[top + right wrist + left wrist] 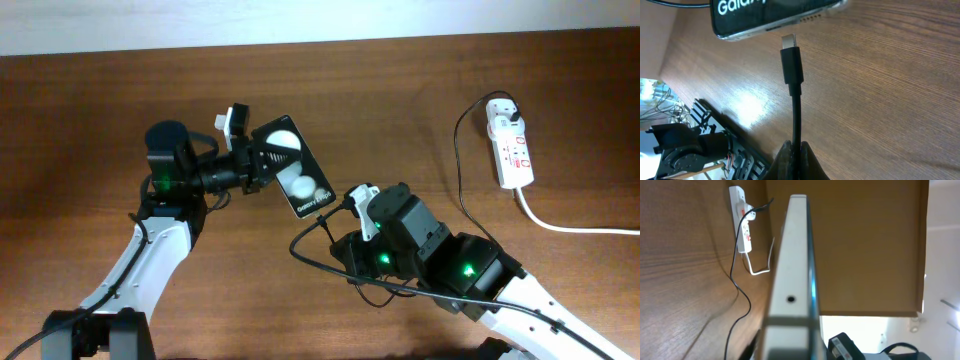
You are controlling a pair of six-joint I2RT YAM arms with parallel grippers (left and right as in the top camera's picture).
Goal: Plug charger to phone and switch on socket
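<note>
A: Small black glossy phone w/ two white round spots, where is it found?

B: It is held by the left gripper, which is clamped on the end opp. the white text. The phone appears lifted off the brown wooden table.

A: Right gripper?

B: It is closed on the long thin black charger cable, a little behind the plug. The small metal plug tip is seen just beside the phone's text-end edge, pointed at it. It is not seen inserted.

A: White elongated power strip w/ red markings?

B: It is seen well apart from the phone, on the right arm's side. The white adapter is plugged in at its far end, and a thick white cord is trailed from its near end. Switch pos. cannot be told.
</note>
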